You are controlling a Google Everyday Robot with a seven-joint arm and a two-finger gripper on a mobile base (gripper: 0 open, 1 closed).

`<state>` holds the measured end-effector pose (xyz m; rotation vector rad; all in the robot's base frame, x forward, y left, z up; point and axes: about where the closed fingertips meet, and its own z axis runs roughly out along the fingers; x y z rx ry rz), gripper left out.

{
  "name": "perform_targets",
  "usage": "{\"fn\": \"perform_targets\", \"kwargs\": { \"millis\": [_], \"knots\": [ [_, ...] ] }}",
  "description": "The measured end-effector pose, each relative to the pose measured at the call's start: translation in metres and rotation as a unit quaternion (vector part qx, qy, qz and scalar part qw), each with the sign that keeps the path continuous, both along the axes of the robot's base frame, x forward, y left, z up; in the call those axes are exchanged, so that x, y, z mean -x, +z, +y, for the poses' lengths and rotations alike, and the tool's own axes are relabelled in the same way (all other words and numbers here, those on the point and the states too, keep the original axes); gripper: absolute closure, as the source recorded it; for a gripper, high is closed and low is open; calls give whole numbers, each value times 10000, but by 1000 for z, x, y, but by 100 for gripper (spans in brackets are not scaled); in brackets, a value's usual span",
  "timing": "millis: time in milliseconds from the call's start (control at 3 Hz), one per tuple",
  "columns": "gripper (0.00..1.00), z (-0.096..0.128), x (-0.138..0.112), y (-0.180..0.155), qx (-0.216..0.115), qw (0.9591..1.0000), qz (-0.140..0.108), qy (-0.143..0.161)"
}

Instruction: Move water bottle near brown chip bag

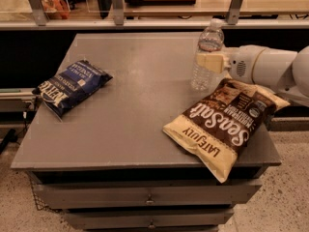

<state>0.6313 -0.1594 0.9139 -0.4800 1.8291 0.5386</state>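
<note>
The water bottle (206,54), clear and ribbed with a white cap, stands upright on the grey table (140,105) at its right side. My gripper (210,62) reaches in from the right and is opening around the bottle at its middle. The brown chip bag (226,122), dark brown and cream with "Sea Salt" lettering, lies flat just in front of and to the right of the bottle, its upper edge close to the bottle's base. My white arm (270,69) passes over the bag's far corner.
A dark blue chip bag (72,86) lies at the table's left side. A counter with metal posts (116,4) runs behind the table. Drawers (145,197) sit under the tabletop.
</note>
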Motion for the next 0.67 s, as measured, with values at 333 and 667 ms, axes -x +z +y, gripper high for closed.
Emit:
{"fn": "perform_targets", "kwargs": {
  "millis": [333,667],
  "knots": [
    [3,-1,4,-3,0,10000,15,19],
    [0,-9,12,-7,123,9999,-20,119]
  ]
}}
